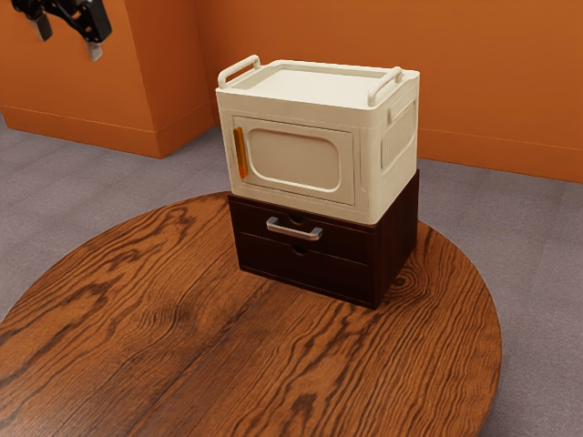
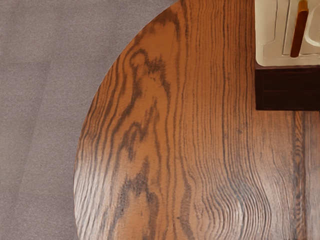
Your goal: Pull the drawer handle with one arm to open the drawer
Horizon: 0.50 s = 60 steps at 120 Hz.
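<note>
"Where's the gripper (image 1: 69,44)?"
"Upper left in the exterior view, well apart from the handle (image 1: 294,234)."
"And its fingers (image 1: 95,52)?"
"Spread, a gap between them."
"Where's the handle, exactly?"
"On the front of the cabinet's (image 1: 396,250) upper drawer (image 1: 348,241). That drawer is closed, its front flush with the lower one (image 1: 305,269)."
"What's on top?"
"A cream box (image 1: 392,196) with an orange pull (image 1: 241,153) on its door (image 1: 296,159). The cabinet stands on the round wooden table (image 1: 182,337)."
</note>
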### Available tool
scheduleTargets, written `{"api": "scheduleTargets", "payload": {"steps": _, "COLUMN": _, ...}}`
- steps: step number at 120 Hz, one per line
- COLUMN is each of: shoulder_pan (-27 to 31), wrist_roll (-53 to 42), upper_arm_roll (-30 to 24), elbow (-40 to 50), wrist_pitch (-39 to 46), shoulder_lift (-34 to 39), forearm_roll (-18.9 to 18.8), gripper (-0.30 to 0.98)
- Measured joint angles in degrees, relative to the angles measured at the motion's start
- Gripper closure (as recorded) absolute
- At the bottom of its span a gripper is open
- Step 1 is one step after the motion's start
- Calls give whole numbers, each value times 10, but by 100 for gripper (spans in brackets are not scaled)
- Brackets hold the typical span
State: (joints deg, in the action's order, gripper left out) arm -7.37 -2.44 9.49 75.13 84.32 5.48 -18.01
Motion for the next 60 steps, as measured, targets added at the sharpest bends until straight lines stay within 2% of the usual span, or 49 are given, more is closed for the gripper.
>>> {"api": "scheduleTargets", "payload": {"steps": 26, "shoulder_pan": -15, "wrist_roll": -13, "upper_arm_roll": -1, "elbow": 4, "wrist_pitch": 0, "shoulder_lift": 0, "forearm_roll": -13, "gripper": 0}}
{"api": "scheduleTargets", "payload": {"steps": 60, "shoulder_pan": -25, "wrist_roll": -166, "upper_arm_roll": -13, "elbow": 12, "wrist_pitch": 4, "shoulder_lift": -1, "forearm_roll": -11, "gripper": 0}}
